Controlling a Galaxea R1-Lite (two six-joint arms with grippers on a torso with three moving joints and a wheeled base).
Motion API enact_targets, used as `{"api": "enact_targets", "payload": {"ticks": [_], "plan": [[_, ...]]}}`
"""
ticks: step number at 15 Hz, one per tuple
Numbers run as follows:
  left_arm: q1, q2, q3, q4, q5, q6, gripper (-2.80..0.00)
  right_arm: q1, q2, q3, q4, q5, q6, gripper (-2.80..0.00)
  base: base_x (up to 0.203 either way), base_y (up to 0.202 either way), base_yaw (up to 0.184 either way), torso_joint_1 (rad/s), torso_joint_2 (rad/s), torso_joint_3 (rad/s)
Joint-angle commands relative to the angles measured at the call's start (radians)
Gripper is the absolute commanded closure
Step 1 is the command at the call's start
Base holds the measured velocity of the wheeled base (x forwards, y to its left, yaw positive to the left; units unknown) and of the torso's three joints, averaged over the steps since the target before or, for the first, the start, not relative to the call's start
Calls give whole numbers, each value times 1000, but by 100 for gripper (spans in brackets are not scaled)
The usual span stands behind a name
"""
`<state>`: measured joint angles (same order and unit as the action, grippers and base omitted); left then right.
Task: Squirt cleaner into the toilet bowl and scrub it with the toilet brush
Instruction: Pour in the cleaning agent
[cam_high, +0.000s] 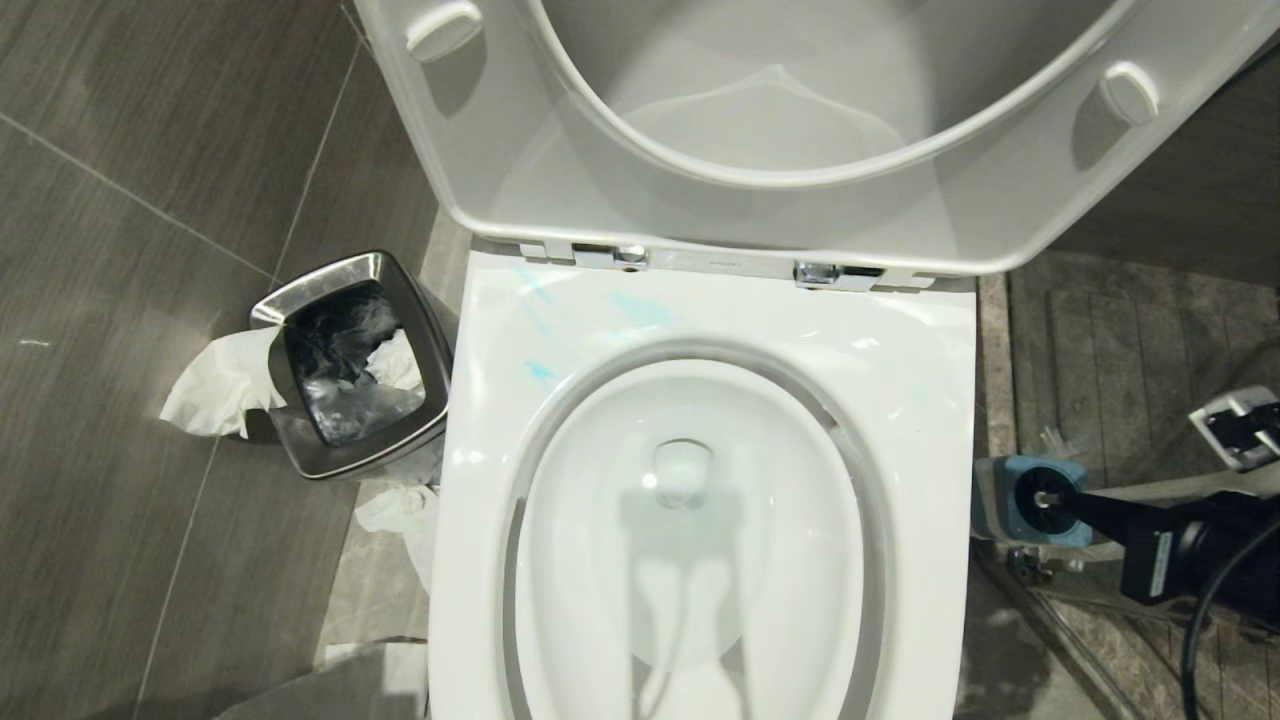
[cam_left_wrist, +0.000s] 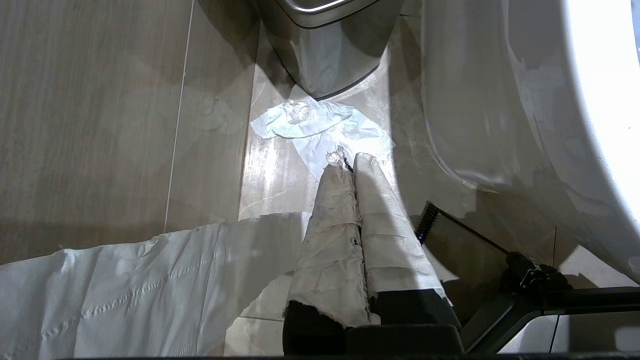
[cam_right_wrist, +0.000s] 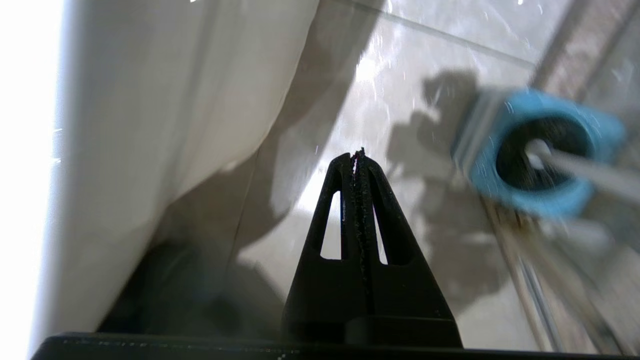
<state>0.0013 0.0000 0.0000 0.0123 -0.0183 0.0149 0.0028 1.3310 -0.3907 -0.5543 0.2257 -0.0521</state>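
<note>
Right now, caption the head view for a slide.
Toilet bowl open, turquoise cleaner streaking its rim, toilet brush in holder.

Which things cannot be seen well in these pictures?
- Toilet brush: bristle head hidden inside the blue holder, head view; blurred in the right wrist view.
- Toilet bowl: front cut off by the bottom edge, head view.
- Waste bin: contents too dark to identify, head view.
- Cleaner bottle: in no view.
</note>
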Motion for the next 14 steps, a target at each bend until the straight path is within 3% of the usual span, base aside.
{"api": "enact_targets", "payload": {"ticks": [1, 3, 5, 10, 14], "plan": [[0, 2, 2, 0, 0, 0, 0, 0, 330, 100, -541, 10, -7, 0, 0, 0, 0, 0, 0, 0], [-1, 1, 2, 0, 0, 0, 0, -1, 524, 146, -798, 1, -12, 0, 0, 0, 0, 0, 0, 0], [0, 1, 2, 0, 0, 0, 0, -2, 640, 119, -933, -55, -11, 0, 0, 0, 0, 0, 0, 0], [0, 0, 2, 0, 0, 0, 0, 2, 779, -22, -976, -145, -9, 0, 0, 0, 0, 0, 0, 0], [-1, 2, 2, 0, 0, 0, 0, 14, 802, 22, -976, -143, 15, 0, 0, 0, 0, 0, 0, 0]]}}
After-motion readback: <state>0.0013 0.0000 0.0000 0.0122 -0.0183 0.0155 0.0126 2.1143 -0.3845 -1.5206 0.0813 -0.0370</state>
